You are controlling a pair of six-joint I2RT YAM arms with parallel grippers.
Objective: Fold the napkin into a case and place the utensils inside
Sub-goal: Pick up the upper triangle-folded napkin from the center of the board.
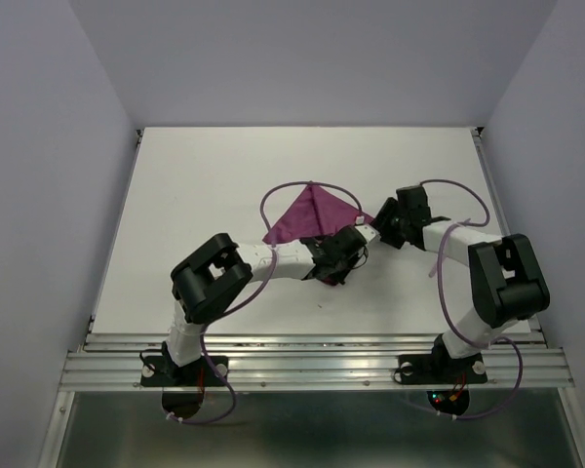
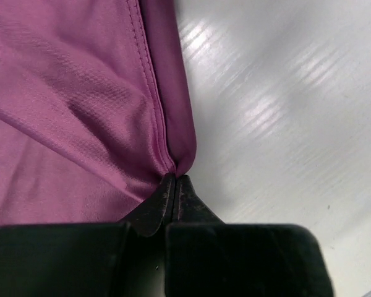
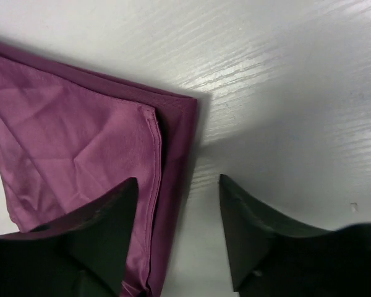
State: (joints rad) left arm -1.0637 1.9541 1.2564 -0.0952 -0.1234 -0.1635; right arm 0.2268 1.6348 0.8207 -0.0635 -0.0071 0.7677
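At the napkin (image 2: 68, 93), left end effector (image 2: 173, 184) pinches; right one (image 3: 178, 179) gapes.

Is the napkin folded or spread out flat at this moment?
Folded. The napkin lies as a rough square, and the right wrist view shows a hemmed layer on top of another. The left gripper pinches one corner.

A white rectangular table (image 1: 195, 185) fills the middle of the overhead view. In the close views its surface shows fine parallel grain and soft patches of glare. Thin metal strips (image 1: 117, 229) run along its left and right sides. Ribbed aluminium rails (image 1: 312, 363) cross its near edge. Plain pale lavender walls (image 1: 302, 58) enclose it on three sides. A dull grey-green surface (image 1: 302, 429) lies below the rails.
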